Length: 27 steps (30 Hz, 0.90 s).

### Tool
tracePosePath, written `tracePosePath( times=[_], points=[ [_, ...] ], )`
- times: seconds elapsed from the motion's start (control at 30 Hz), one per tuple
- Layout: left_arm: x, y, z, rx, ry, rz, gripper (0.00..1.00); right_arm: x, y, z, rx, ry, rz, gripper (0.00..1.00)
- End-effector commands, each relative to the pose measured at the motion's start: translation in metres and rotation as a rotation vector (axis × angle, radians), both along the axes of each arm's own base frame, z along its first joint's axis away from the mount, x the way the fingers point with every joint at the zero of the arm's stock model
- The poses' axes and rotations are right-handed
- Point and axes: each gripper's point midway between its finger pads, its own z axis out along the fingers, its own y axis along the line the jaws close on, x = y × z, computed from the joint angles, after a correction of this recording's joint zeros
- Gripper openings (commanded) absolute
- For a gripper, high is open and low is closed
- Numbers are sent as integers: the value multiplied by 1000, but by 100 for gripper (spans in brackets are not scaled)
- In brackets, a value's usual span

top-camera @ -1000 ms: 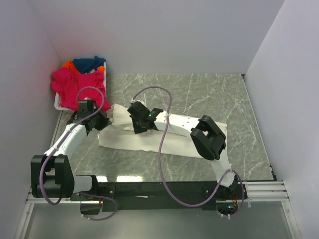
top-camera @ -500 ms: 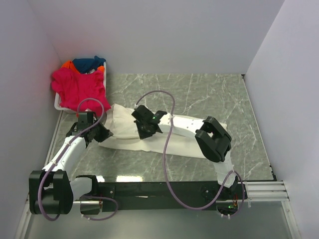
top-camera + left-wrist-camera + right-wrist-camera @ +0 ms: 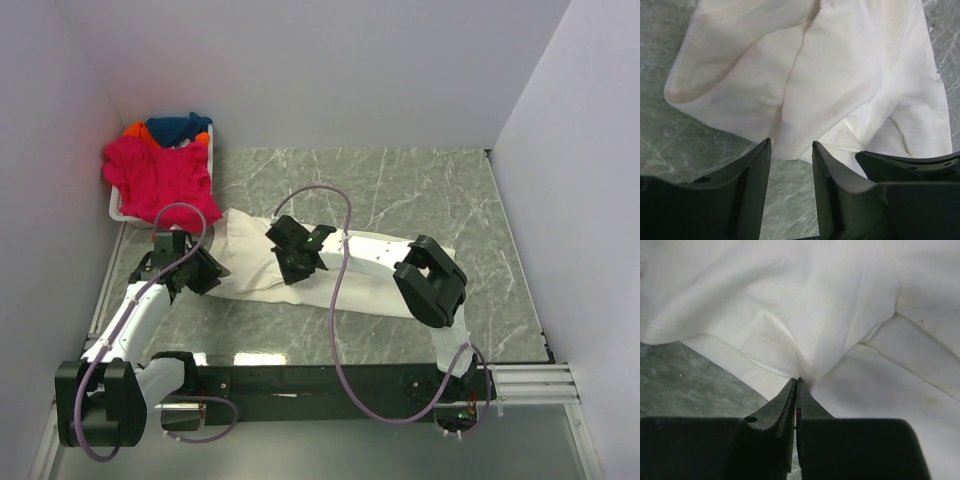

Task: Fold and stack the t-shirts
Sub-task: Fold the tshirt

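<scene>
Top view: my left gripper (image 3: pixel 200 270) sits at the left end of the cream t-shirt (image 3: pixel 250 268), and my right gripper (image 3: pixel 297 262) rests on its middle, a little to the right of my left hand. The shirt lies spread on the marble table (image 3: pixel 420 190).

Left wrist view: my left gripper (image 3: pixel 790 145) stands partly open with a narrow gap between its jaws and holds nothing. A rumpled edge of the cream t-shirt (image 3: pixel 840 75) lies just ahead of the tips.

Right wrist view: my right gripper (image 3: pixel 797 381) is closed, its tips pinching a fold of the cream t-shirt (image 3: pixel 815 300), which fans out ahead.

Beyond my left hand, the pink t-shirt (image 3: pixel 165 180) drapes over the white basket (image 3: pixel 115 212), with the blue t-shirt (image 3: pixel 180 128) and orange t-shirt (image 3: pixel 132 130) behind it.
</scene>
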Motion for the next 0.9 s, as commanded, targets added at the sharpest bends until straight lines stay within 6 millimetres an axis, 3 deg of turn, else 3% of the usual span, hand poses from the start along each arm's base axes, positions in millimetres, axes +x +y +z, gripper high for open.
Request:
tracePosePath(
  times=[0.0, 0.33, 0.47, 0.63, 0.73, 0.87],
  points=[
    [14, 3, 23, 16, -66, 2, 44, -9, -5, 15, 0, -20, 18, 7],
    [39, -1, 26, -3, -83, -5, 45, -7, -18, 8, -51, -32, -15, 12],
    [45, -12, 29, -24, -97, -11, 47, -7, -16, 23, -16, -55, -12, 46],
    [56, -41, 26, -26, -95, -45, 50, 1, -28, 46, 2, -101, -50, 57],
    [63, -65, 24, -39, -83, -87, 50, 13, -55, 49, 21, -100, -125, 58],
    [75, -74, 12, -45, -54, -98, 50, 30, -92, 38, 14, -88, -206, 58]
  ],
)
